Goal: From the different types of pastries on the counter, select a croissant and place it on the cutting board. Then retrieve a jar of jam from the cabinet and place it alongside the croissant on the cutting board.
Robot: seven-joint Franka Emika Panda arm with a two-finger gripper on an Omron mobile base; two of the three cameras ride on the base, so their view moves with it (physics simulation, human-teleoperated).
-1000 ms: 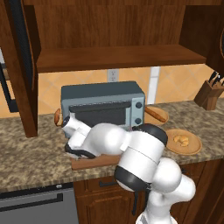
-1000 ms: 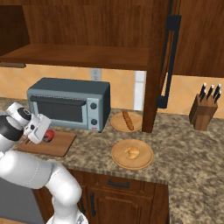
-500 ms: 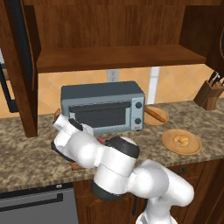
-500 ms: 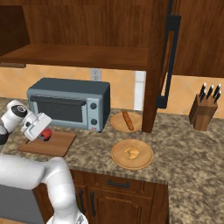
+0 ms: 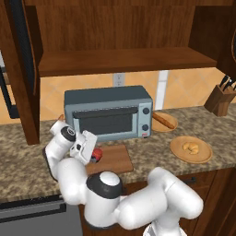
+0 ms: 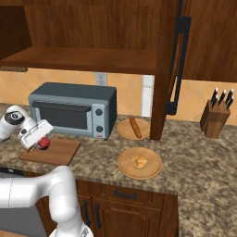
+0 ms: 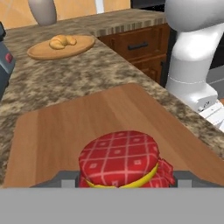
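My gripper [image 5: 90, 152] is shut on the jar of jam [image 5: 96, 155], a squat dark-red jar with a red checked lid [image 7: 119, 158]. It holds the jar low over the left end of the cutting board [image 5: 114, 159]; I cannot tell if the jar touches the wood. In the right base view the gripper [image 6: 39, 140], jar of jam [image 6: 44, 143] and cutting board [image 6: 54, 152] sit at the left. The croissant [image 6: 137, 161] lies on a round tan plate [image 6: 152, 169], apart from the board. From the hand camera, croissant [image 7: 62, 41] is far beyond the cutting board [image 7: 87, 118].
A grey toaster oven [image 5: 109, 113] stands right behind the board. The long loaf [image 5: 164, 120] lies on a second plate beside it. A knife block [image 6: 215, 119] stands at the far right. The open cabinet's shelf [image 5: 124, 60] hangs overhead, its door [image 5: 23, 69] at the left.
The arm's elbow has swung down and to the left, in front of the counter. The gripper, still shut on the jar, has stayed over the board's left end.
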